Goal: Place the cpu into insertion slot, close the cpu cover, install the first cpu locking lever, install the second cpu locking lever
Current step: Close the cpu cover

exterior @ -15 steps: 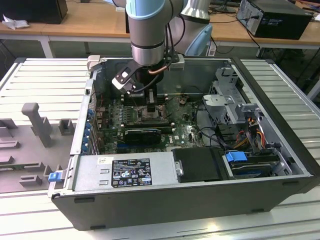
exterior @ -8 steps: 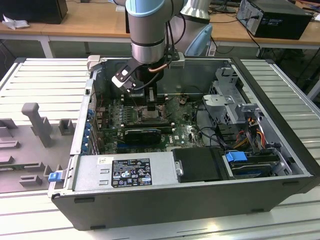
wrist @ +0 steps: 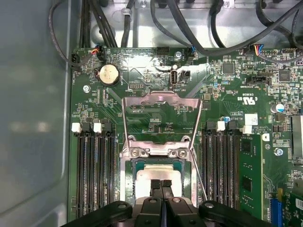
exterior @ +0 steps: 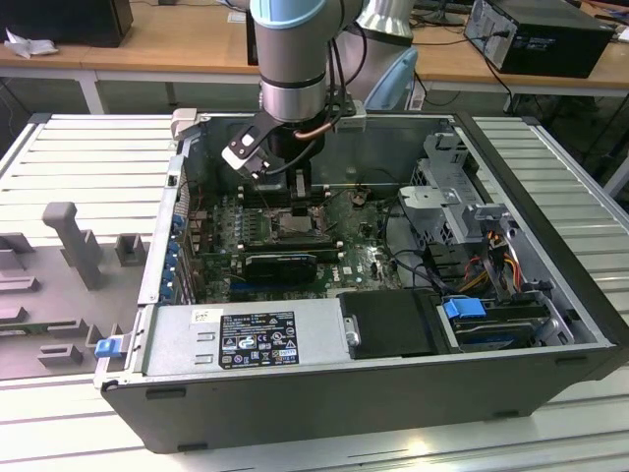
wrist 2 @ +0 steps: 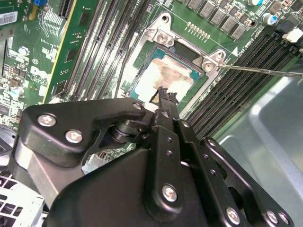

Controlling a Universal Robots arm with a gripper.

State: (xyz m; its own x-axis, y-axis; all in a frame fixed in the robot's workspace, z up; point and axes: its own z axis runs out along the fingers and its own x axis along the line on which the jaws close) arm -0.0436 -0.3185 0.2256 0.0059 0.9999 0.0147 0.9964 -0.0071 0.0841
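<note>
While the flat square cpu [wrist: 158,171], smudged silver-beige metal, lay in the silver-rimmed insertion slot [wrist: 156,152], the thin cpu cover [wrist: 161,100] frame stood flipped open; black gripper [wrist: 161,183] fingers pressed together, empty, tips just over cpu; contact unclear.

Matt black pincer [wrist 2: 164,94], dull metal cpu [wrist 2: 163,75], shiny metal cpu cover [wrist: 161,99].

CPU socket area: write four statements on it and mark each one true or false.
1. The cpu lies in the insertion slot. True.
2. The cpu cover is shut over the cpu. False: it is swung open, away from the slot.
3. The gripper is over the cpu with its fingers together. True.
4. The gripper holds a memory stick. False: it holds nothing.
</note>
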